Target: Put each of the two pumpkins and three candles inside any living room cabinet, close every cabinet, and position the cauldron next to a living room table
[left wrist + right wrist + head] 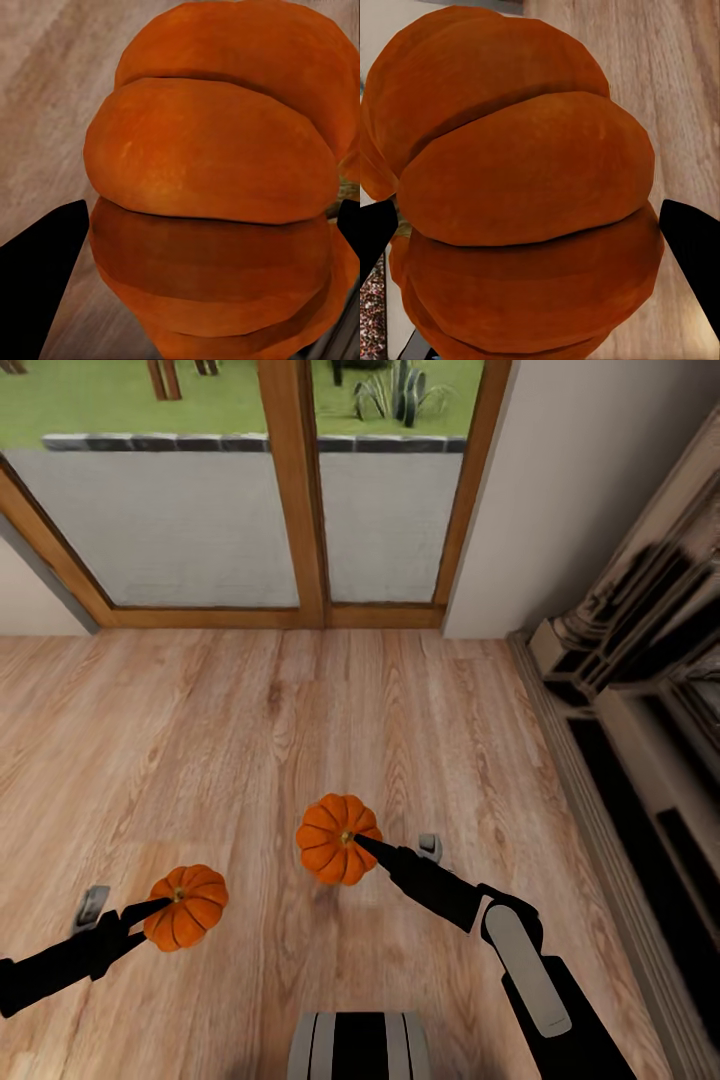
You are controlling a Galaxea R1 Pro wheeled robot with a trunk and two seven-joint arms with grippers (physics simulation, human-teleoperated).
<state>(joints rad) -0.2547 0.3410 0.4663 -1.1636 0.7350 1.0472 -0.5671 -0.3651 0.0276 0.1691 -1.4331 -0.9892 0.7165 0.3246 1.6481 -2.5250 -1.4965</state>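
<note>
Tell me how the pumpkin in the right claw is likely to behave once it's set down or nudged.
The pumpkin is round and ribbed, so it would probably roll if set down on its side. Its shell looks hard and smooth, so it should stay stiff but might slip between the narrow fingers of the right claw. It seems light.

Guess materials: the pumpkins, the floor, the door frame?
Pumpkins: matte orange rind, ribbed lobes; real or plastic, can't tell.
Floor: wood planks, visible grain, low sheen.
Door frame: smooth brown wood, likely varnished.
</note>
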